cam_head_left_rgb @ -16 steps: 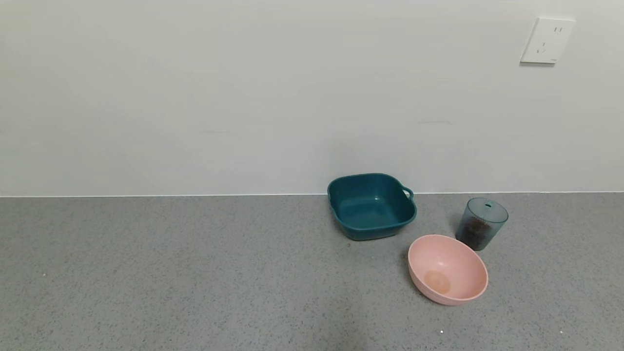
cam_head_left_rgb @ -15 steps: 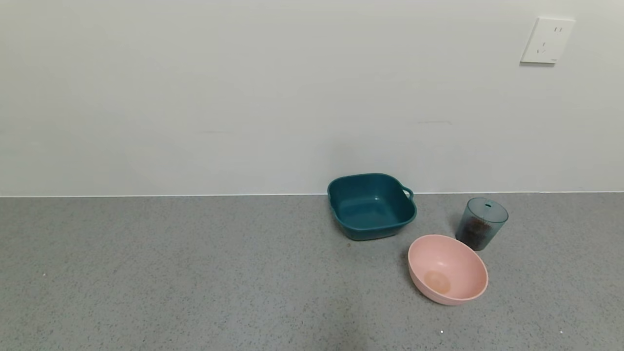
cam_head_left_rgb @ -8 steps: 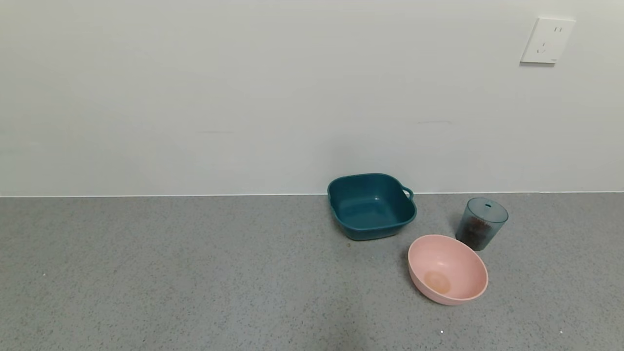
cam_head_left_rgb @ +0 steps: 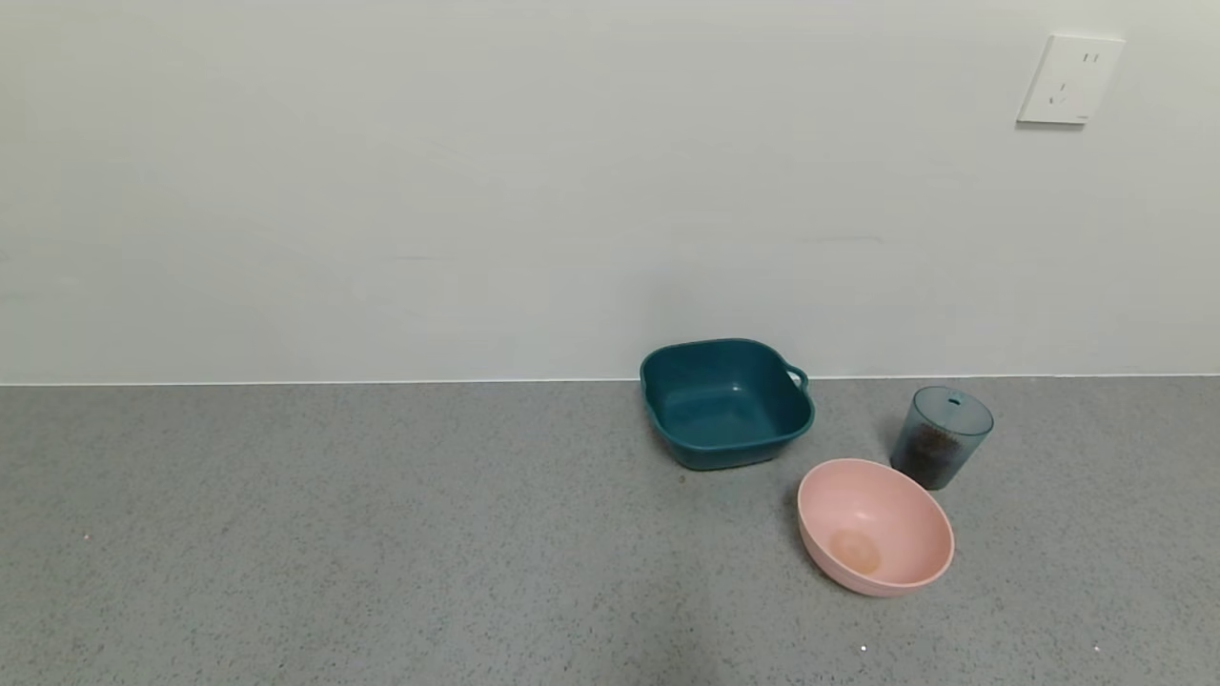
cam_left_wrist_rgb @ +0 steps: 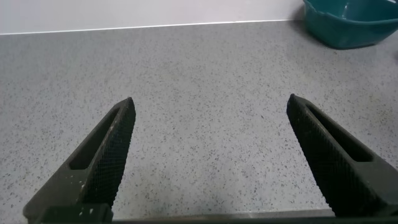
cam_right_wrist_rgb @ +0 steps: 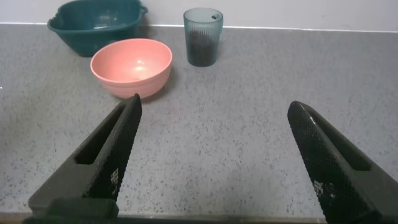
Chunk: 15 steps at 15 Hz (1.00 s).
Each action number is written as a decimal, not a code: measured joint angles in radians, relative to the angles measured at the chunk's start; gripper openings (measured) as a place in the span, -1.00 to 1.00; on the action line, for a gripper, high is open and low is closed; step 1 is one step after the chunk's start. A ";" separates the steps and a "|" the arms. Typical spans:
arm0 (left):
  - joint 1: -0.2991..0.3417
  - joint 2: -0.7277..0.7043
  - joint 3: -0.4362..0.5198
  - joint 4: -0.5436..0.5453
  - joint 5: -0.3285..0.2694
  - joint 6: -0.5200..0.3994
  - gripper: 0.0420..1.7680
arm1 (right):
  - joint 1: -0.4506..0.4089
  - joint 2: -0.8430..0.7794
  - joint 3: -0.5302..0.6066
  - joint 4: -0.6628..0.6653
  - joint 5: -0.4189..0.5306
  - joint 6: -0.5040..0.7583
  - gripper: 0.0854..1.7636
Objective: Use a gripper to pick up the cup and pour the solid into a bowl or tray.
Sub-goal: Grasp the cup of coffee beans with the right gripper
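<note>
Nothing moved, one cup [cam_head_left_rgb: 942, 436], one bowl [cam_head_left_rgb: 875, 526]

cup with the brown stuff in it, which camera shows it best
The right wrist view: the cup stands unobstructed, side-on beyond the pink bowl. The head view shows it smaller, from above. The left wrist view misses it.

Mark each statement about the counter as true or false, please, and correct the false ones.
1. The cup holds dark pellets. True.
2. The pink bowl is full of pellets. False: no pellets are in it.
3. The right gripper is open and holds nothing. True.
4. The left gripper grips the teal basin. False: it is open, apart from the basin.
5. The cup lies on its side. False: it stands upright.
</note>
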 joint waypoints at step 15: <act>0.000 0.000 0.000 0.000 0.000 0.000 0.98 | 0.019 0.837 -0.449 -0.185 0.011 -0.032 0.94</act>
